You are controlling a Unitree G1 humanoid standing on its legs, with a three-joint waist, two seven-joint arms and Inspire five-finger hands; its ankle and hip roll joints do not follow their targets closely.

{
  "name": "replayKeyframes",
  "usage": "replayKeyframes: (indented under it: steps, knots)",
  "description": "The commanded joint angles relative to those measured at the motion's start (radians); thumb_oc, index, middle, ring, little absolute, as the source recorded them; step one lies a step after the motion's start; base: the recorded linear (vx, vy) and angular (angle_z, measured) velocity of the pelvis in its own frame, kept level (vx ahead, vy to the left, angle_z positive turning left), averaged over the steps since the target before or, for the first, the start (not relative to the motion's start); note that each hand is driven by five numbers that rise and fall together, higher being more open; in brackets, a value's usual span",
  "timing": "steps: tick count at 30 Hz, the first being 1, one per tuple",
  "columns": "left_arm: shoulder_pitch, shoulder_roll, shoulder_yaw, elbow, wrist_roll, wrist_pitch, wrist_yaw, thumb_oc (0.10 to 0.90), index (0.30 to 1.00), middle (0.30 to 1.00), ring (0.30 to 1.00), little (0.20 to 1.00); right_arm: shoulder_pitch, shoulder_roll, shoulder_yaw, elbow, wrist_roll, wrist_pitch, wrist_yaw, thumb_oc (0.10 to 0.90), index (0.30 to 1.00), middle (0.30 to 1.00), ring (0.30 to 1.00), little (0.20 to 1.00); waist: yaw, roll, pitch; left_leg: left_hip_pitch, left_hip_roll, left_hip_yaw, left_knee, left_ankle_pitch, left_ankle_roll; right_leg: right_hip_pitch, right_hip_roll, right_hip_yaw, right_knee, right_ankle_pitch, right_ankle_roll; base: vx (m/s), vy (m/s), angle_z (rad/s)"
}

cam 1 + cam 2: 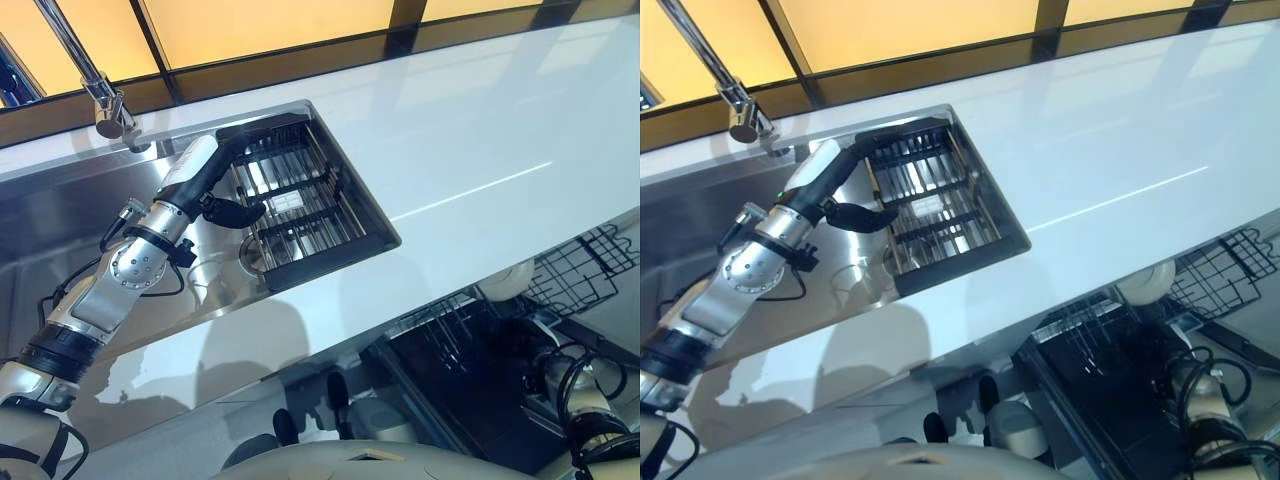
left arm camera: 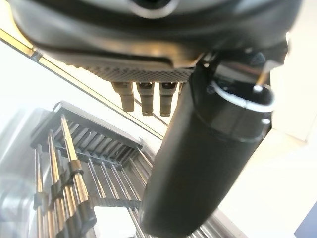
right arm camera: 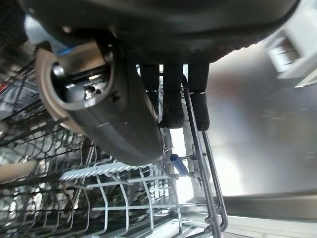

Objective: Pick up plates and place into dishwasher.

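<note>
My left hand (image 1: 222, 170) reaches into the steel sink (image 1: 60, 210) and hovers over the far end of a black dish rack (image 1: 320, 235). Its fingers (image 2: 143, 96) are straight, the thumb (image 2: 198, 163) sticks out, and it holds nothing. A small white patch (image 1: 285, 203) shows through the rack's bars; I cannot tell what it is. My right hand (image 3: 124, 104) is low inside the open dishwasher (image 1: 460, 350), with closed fingers (image 3: 171, 94) hooked on a wire of its rack (image 3: 124, 198). A white round dish (image 1: 505, 282) stands in the dishwasher.
A chrome tap (image 1: 105, 100) rises at the sink's far left. The white counter (image 1: 480, 140) runs to the right of the sink. A black wire basket (image 1: 590, 262) juts out at the dishwasher's right side.
</note>
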Motion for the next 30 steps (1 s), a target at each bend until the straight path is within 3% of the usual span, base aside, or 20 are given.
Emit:
replayKeyframes:
  steps: [1,14,22,25,26,27,30]
  knots:
    - [-0.186,-0.064,-0.011,-0.006,-0.005,-0.062,0.082,0.800,0.900,0.900,0.900,0.900,-0.271,-0.004,0.028,-0.073,0.071,-0.076,0.044,0.100,0.300,0.300,0.300,0.200,0.077,0.074,-0.070,-0.031,0.020,-0.020,0.050,-0.072,-0.026,0.023,-0.036,-0.022,0.030,-0.074,0.106,0.00,0.000,0.00]
    - [-0.182,-0.051,-0.012,0.033,-0.018,-0.088,0.088,0.800,0.900,0.900,0.900,0.900,-0.389,-0.060,0.066,-0.063,0.053,-0.047,0.020,0.100,0.300,0.300,0.300,0.200,0.092,0.074,-0.084,-0.030,0.021,-0.021,0.048,-0.071,-0.028,0.029,-0.038,-0.031,0.028,-0.079,0.102,0.00,0.000,0.00]
    - [-0.142,-0.053,0.014,0.026,-0.020,-0.106,0.091,0.800,0.900,0.900,0.900,0.900,-0.307,-0.118,0.026,-0.159,-0.022,-0.114,-0.010,0.100,0.300,0.300,0.300,0.200,0.068,0.060,-0.089,-0.025,0.025,-0.001,0.046,-0.073,-0.026,0.024,-0.032,-0.016,0.026,-0.075,0.105,0.00,0.023,-0.01]
    - [-0.126,-0.056,0.027,0.030,-0.010,-0.113,0.097,0.800,0.900,0.900,0.900,0.900,-0.242,-0.149,-0.005,-0.218,-0.047,-0.107,-0.003,0.100,0.300,0.300,0.300,0.200,0.050,0.051,-0.091,-0.024,0.029,0.011,0.048,-0.074,-0.026,0.017,-0.027,-0.004,0.031,-0.075,0.108,-0.01,0.011,-0.01]
    - [-0.118,-0.055,0.036,0.031,-0.010,-0.115,0.099,0.800,0.900,0.900,0.900,0.900,-0.204,-0.162,-0.024,-0.248,-0.066,-0.096,0.006,0.366,0.528,0.528,0.528,0.466,0.041,0.046,-0.091,-0.024,0.030,0.016,0.049,-0.075,-0.026,0.014,-0.025,0.003,0.034,-0.075,0.108,-0.03,0.037,-0.03]
    - [-0.109,-0.053,0.046,0.034,-0.008,-0.120,0.104,0.800,0.900,0.900,0.900,0.900,-0.152,-0.176,-0.049,-0.281,-0.078,-0.091,0.014,0.800,0.900,0.900,0.900,0.900,0.029,0.042,-0.092,-0.023,0.032,0.023,0.050,-0.075,-0.025,0.010,-0.022,0.012,0.036,-0.075,0.109,-0.04,0.049,-0.07]
    - [-0.075,-0.055,0.075,0.027,-0.001,-0.119,0.125,0.800,0.900,0.900,0.900,0.900,-0.046,-0.197,-0.108,-0.350,-0.137,-0.078,0.037,0.800,0.900,0.900,0.900,0.900,0.010,0.030,-0.090,-0.026,0.029,0.015,0.069,-0.085,-0.019,0.001,-0.013,0.042,0.055,-0.080,0.107,-0.02,0.040,-0.11]
